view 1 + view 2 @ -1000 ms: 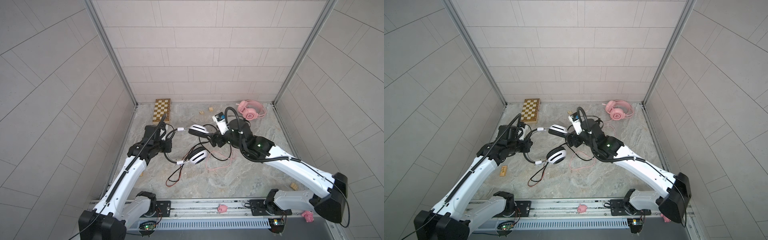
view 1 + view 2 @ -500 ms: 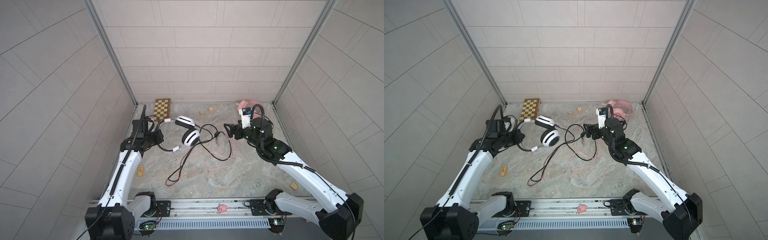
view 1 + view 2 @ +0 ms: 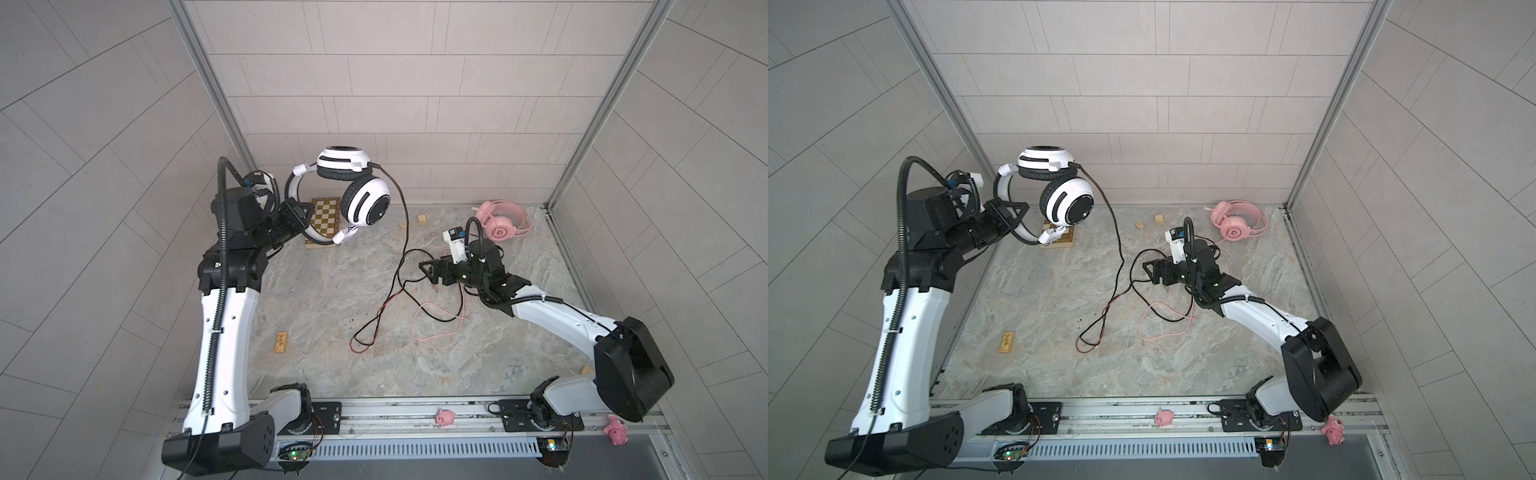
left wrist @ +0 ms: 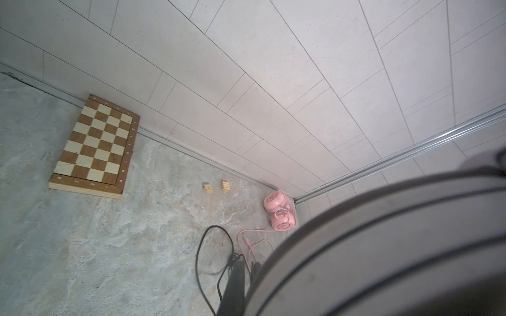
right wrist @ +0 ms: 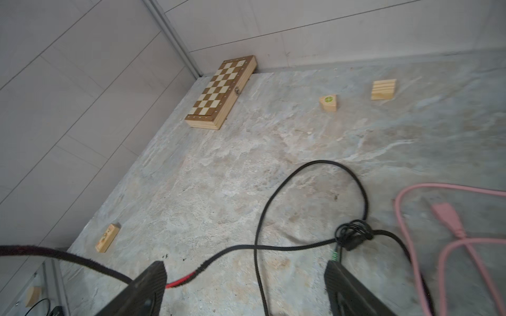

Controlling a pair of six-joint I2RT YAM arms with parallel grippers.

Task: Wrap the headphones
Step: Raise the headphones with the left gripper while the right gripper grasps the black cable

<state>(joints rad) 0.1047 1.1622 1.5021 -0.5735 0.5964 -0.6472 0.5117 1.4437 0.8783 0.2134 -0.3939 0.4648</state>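
While raised high, left fingers [image 3: 296, 212] clamp white headset [image 3: 368, 201] | right arm [image 3: 552, 320] low, right fingers [image 5: 149, 284] spread.

free: lower desk [image 3: 457, 365] mostly bare
blocked centre: black cord [image 5: 354, 232] hangs from raised white headphones [image 3: 365, 203]; pink cord [image 5: 449, 219] loops
far edge: chessboard [image 3: 326, 216], wood blocks [image 3: 422, 219]
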